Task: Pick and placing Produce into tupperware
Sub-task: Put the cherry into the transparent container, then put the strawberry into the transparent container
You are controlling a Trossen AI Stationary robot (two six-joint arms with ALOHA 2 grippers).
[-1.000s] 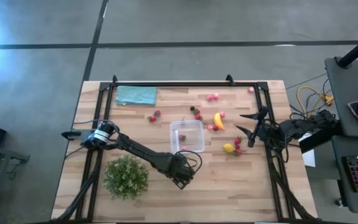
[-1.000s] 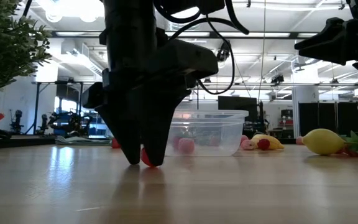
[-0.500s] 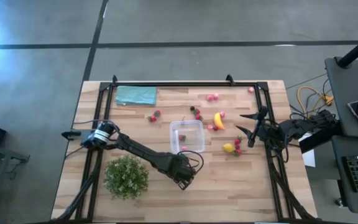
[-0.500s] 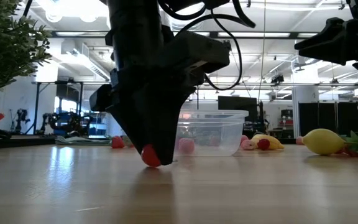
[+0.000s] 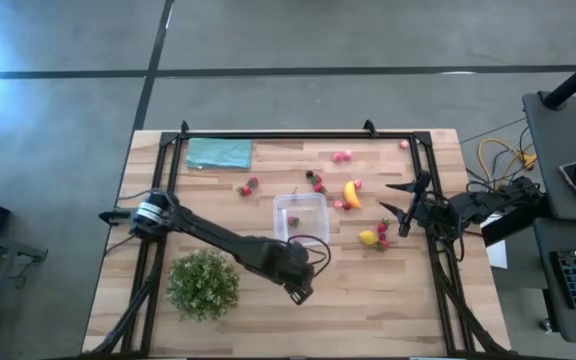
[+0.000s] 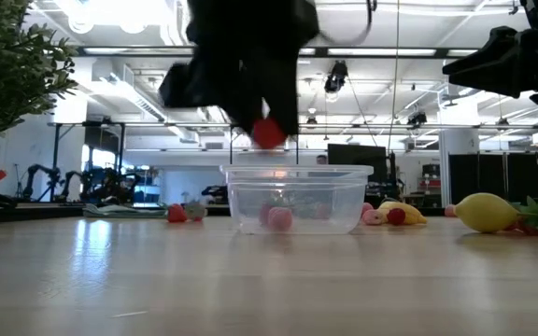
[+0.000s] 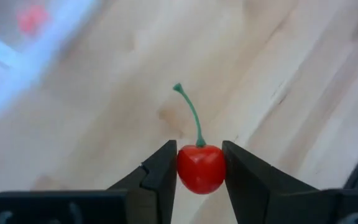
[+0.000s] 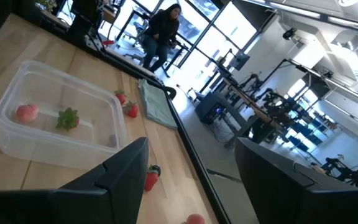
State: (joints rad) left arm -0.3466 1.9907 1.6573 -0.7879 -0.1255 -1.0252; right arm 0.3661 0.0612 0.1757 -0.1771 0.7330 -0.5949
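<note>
Pale wood planks make up the desk (image 5: 368, 300), which stands inside a black frame on a grey concrete floor crossed by dark lines. Beyond it is a big bright hall with ceiling pipes, lamps, monitors and glass walls, and a person (image 8: 160, 31) stands far back by the windows.

One clear tub (image 5: 301, 218) sits near the middle of the desk, with a pink berry (image 8: 26, 112) and a green-topped piece (image 8: 68, 118) lying inside. One banana (image 5: 352, 194) lies to its right, and one lemon (image 5: 368, 238) nearer the right arm, touching a red berry or two. Loose red and pink berries are scattered behind the tub, about eight that I can count from above. One bushy green plant (image 5: 204, 284) stands at the front left, and one teal cloth (image 5: 218, 153) lies folded at the back left corner.

Left gripper (image 7: 199, 171) is raised off the desk just in front of the tub, its jaws clamped on a red cherry (image 7: 201, 168) with a green stem, held above the height of the tub's rim. Right gripper (image 5: 400, 200) hangs near the right edge beside the lemon, jaws wide apart.
</note>
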